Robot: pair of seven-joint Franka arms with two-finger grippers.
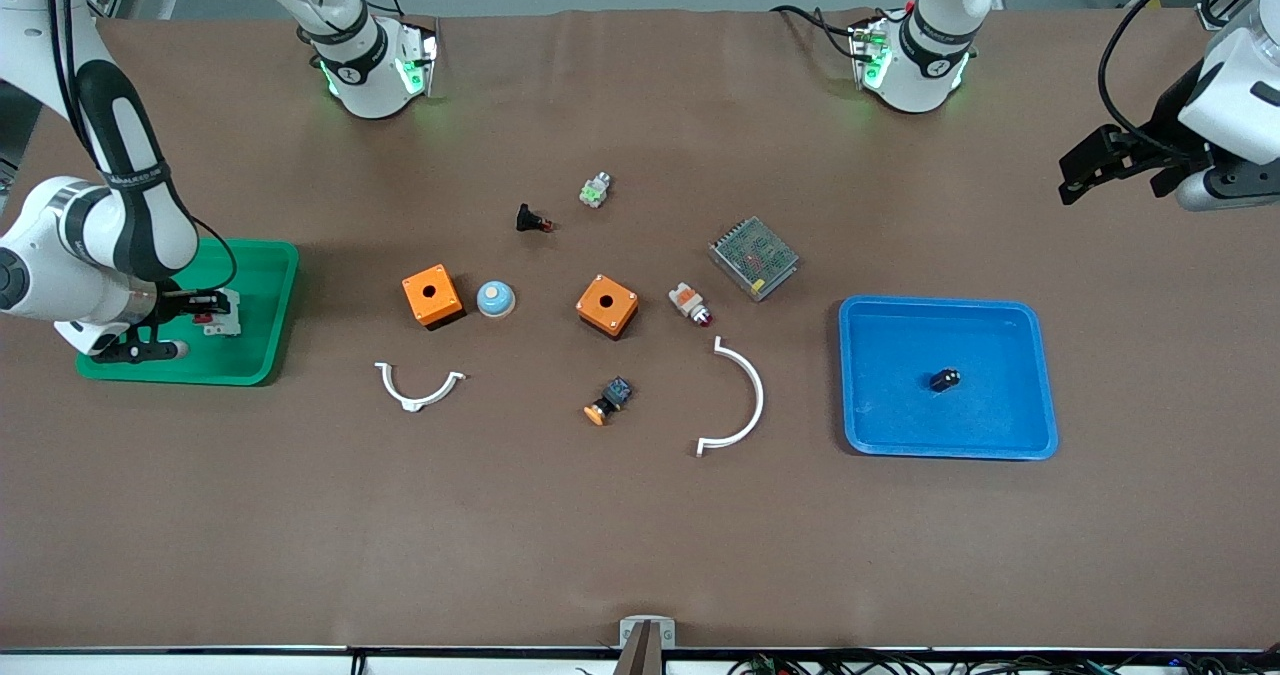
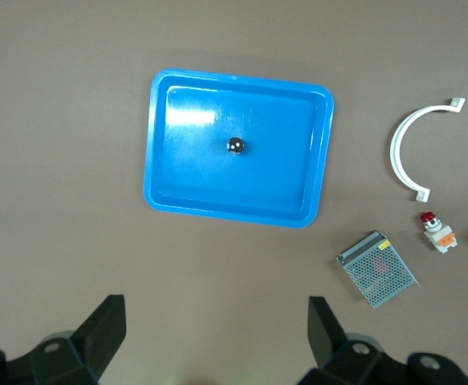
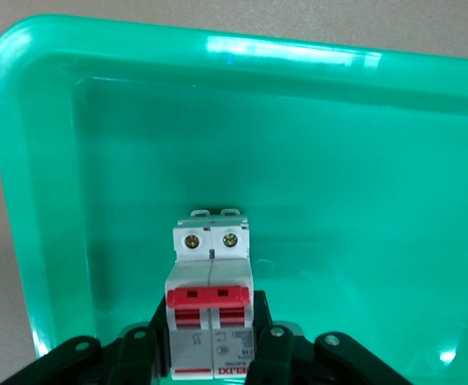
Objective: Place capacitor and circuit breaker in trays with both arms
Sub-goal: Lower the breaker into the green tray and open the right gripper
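The circuit breaker (image 3: pixel 211 309), white-grey with two red levers, is clamped between my right gripper's (image 3: pixel 211 345) fingers low inside the green tray (image 3: pixel 41 160). In the front view that gripper (image 1: pixel 205 310) and the breaker (image 1: pixel 224 315) are in the green tray (image 1: pixel 262 285) at the right arm's end of the table. The capacitor (image 1: pixel 945 379), a tiny black cylinder, lies in the blue tray (image 1: pixel 1000 440); the left wrist view also shows it (image 2: pixel 236 145) in the tray (image 2: pixel 157 152). My left gripper (image 1: pixel 1100 167) (image 2: pixel 215 333) is open and empty, raised over bare table near the left arm's end.
In the middle of the table lie two orange boxes (image 1: pixel 432 296) (image 1: pixel 607 305), a blue dome (image 1: pixel 495 299), a black red-tipped button (image 1: pixel 530 220), a green-white part (image 1: pixel 596 191), a mesh metal box (image 1: pixel 754 257), a white-and-orange part (image 1: pixel 690 304), an orange-capped button (image 1: pixel 609 402) and two white arcs (image 1: pixel 418 387) (image 1: pixel 745 400).
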